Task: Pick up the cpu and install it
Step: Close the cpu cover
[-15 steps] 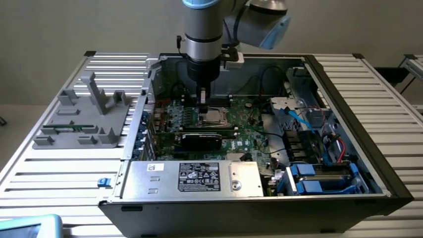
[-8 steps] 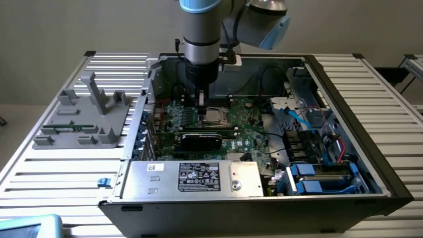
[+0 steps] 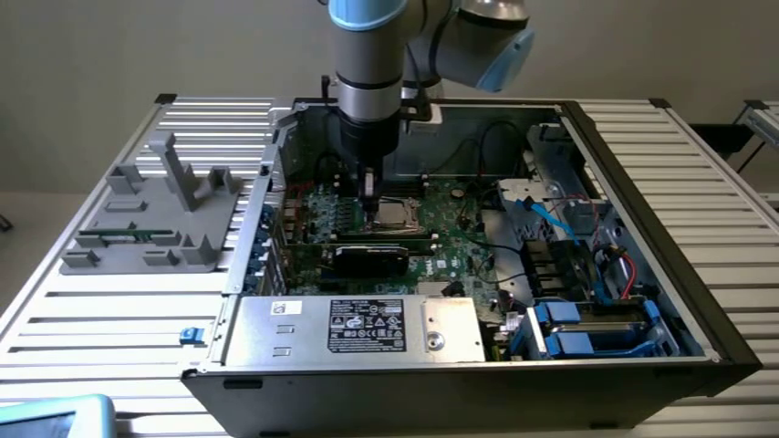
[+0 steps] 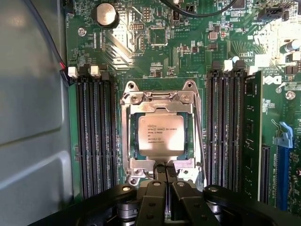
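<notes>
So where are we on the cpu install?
Done: the cpu lies flat inside the socket frame on the motherboard. In hand: nothing; the claw is shut and empty, tips at the frame's edge beside the chip. Left: I cannot tell whether the frame is latched down, so count locking as unconfirmed.

Slatted table (image 3: 712, 155) bears open computer case (image 3: 462, 392) beside grey fixture (image 3: 146, 228).

My gripper (image 4: 165, 178) is matt black; the cpu (image 4: 160, 133) top is smooth silvery metal; the socket frame (image 4: 125, 136) is shiny bare metal.
</notes>
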Motion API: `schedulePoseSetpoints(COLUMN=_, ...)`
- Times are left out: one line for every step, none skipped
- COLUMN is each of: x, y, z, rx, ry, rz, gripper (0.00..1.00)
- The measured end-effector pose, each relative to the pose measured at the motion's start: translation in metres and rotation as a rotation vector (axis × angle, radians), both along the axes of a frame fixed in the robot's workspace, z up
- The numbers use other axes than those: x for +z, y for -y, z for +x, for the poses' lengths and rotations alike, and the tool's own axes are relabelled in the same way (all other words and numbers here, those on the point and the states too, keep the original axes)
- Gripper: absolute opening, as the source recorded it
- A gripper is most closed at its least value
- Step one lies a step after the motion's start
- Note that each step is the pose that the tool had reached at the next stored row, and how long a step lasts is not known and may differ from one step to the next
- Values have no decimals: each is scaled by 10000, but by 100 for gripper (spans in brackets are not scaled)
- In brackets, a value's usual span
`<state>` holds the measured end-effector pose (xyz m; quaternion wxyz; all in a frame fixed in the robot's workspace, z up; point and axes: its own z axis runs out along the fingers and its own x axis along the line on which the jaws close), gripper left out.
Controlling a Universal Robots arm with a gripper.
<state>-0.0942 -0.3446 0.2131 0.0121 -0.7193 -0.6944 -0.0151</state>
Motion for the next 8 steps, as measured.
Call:
schedulePoseSetpoints(x=-12, y=-2, z=-2, rx=0, ry=1, rz=0, gripper=12)
schedulePoseSetpoints(x=-23, y=-3, z=-4, rx=1, ry=3, rz=1, gripper=12)
schedulePoseSetpoints(x=-34, y=-4, z=-6, rx=0, ry=4, rz=1, gripper=12)
schedulePoseSetpoints(x=-41, y=-5, z=-9, rx=0, ry=6, rz=1, gripper=12)
schedulePoseSetpoints(x=-45, y=-6, z=-12, rx=0, ry=8, rz=1, gripper=12)
schedulePoseSetpoints(x=-49, y=-7, z=-15, rx=0, ry=10, rz=0, gripper=12)
schedulePoseSetpoints(x=-54, y=-8, z=-18, rx=0, ry=13, rz=1, gripper=12)
schedulePoseSetpoints(x=-60, y=-9, z=-21, rx=0, ry=16, rz=1, gripper=12)
